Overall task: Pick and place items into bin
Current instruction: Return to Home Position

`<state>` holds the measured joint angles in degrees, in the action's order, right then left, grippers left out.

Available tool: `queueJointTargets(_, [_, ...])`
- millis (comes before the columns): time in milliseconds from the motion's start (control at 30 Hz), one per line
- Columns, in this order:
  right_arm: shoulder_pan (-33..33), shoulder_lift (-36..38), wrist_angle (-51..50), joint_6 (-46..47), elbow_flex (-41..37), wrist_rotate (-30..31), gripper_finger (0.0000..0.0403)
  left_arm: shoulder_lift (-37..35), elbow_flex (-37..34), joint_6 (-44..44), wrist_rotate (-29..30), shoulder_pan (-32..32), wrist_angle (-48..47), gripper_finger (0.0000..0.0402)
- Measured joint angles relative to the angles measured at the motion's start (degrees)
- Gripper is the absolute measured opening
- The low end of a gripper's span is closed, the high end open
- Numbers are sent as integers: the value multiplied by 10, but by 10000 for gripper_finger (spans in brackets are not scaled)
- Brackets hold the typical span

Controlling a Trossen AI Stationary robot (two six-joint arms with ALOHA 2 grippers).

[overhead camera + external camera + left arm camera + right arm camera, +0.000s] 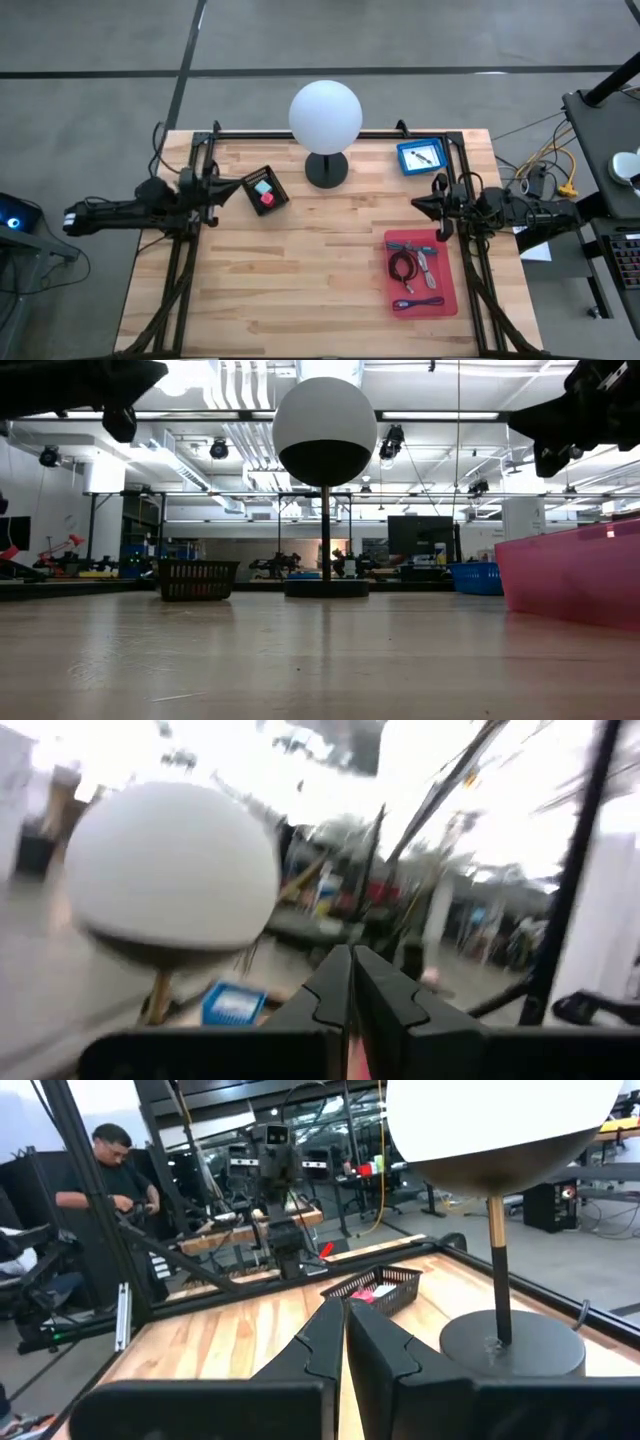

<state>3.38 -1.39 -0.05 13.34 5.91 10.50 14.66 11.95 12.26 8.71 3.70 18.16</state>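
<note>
The red tray [447, 290] at the table's right holds a dark coiled cable [402, 266], a teal pen with a silvery piece [427, 262] and a purple cord [418, 302]. A small black basket [265, 192] holds a teal and a pink block. A blue bin [421, 155] at the far right holds a white card. My left gripper [228, 192] hovers just left of the basket, shut and empty [350, 982]. My right gripper [422, 205] hovers above the table, beyond the tray's far end, shut and empty [343, 1325].
A white globe lamp [325, 118] stands on a black base [327, 168] at the table's far middle, between the basket and the blue bin. Black frame rails run along the left, right and far edges. Bare wood [300, 280] spreads across the near middle. A person [110, 1175] stands beyond the table's left side.
</note>
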Motion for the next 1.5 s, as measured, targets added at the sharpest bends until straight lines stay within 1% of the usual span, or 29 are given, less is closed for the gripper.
queueJointTargets(67, [0,0,0,-7,0,-8,8,-11,-18,-15,-7,0,18,0])
queueJointTargets(167, [0,0,0,-16,0,-29,8,-25,-46,-6,-13,-1,4,0])
queueJointTargets(333, [0,0,0,0,1,-30,8,-61,-84,10,-34,-4,7,0])
queueJointTargets(467, [0,-2,0,2,1,-30,8,-92,-115,9,-35,-5,-6,0])
queueJointTargets(633, [0,-2,0,1,1,-30,8,-131,-114,23,-47,-5,-88,0])
queueJointTargets(967, [0,-1,-6,-2,-5,-37,8,-126,-115,-7,-65,-5,-97,0])
queueJointTargets(1233, [0,-2,-23,0,-7,-35,8,-128,-115,-7,-65,-5,-95,0])
queueJointTargets(1400, [0,-2,-23,-3,-7,-30,8,-130,-115,-8,-84,-5,-95,0])
queueJointTargets(1500, [0,-1,-22,-16,-7,-30,8,-129,-115,-8,-85,-5,-95,0])
